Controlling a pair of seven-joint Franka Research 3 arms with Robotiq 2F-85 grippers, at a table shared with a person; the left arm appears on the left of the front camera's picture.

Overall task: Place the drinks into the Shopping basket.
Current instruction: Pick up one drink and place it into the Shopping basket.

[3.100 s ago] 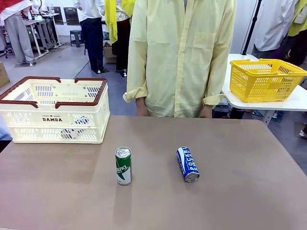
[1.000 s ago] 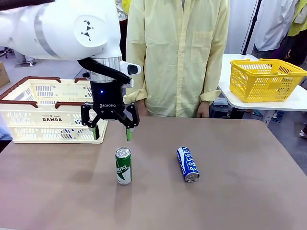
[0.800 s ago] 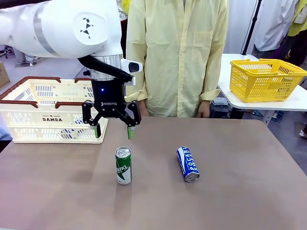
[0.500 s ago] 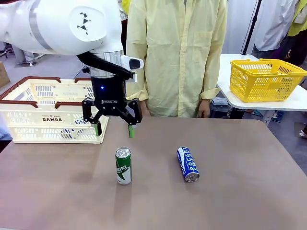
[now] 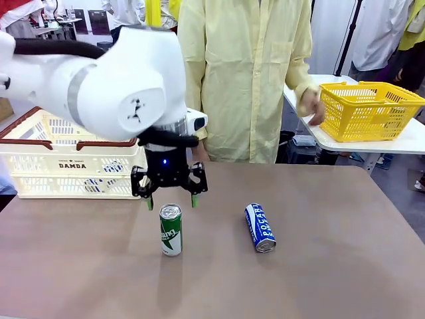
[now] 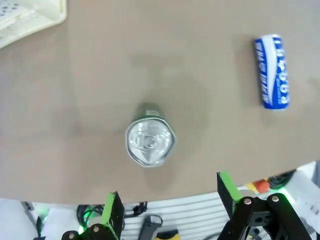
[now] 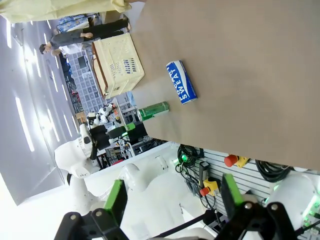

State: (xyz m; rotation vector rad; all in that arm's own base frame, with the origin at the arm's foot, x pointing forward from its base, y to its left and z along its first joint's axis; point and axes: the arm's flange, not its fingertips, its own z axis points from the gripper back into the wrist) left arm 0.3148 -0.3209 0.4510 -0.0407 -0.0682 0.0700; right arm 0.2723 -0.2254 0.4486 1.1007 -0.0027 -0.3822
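**A:** Nearest us, the green can [image 5: 170, 232] stands upright on the bench [image 5: 319, 279]. The left tool [image 5: 171, 201] hangs right over its silver top, fingers spread to either side, gripping nothing.

**B:** What could go wrong from there?

**A:** In the left wrist view the can sits a shade toward one finger, not dead centre. I'd guess that on a straight descent that pad meets it first. It's a slim can, so it could tip over and roll.

**B:** And the blue can [image 5: 259, 227]?

**A:** It's lying on its side just to the right, apart from the green one. Any nudge would likely set it rolling.

**B:** The right tool [image 7: 173, 197]?

**A:** Spread wide too and empty, well back from both cans.

**B:** Farther off?

**A:** The Shopping basket [image 5: 73, 166] sits at the bench's far left, with neither of these cans in it yet. The left arm [image 5: 113, 86] covers part of its rim. Through the slots there's something blue and white that I can't identify. Beyond that, a person's hand [image 5: 310, 106] is beside a yellow basket [image 5: 368, 109] on a side table [image 5: 398, 145]. It's too blurred to say whether they touch.
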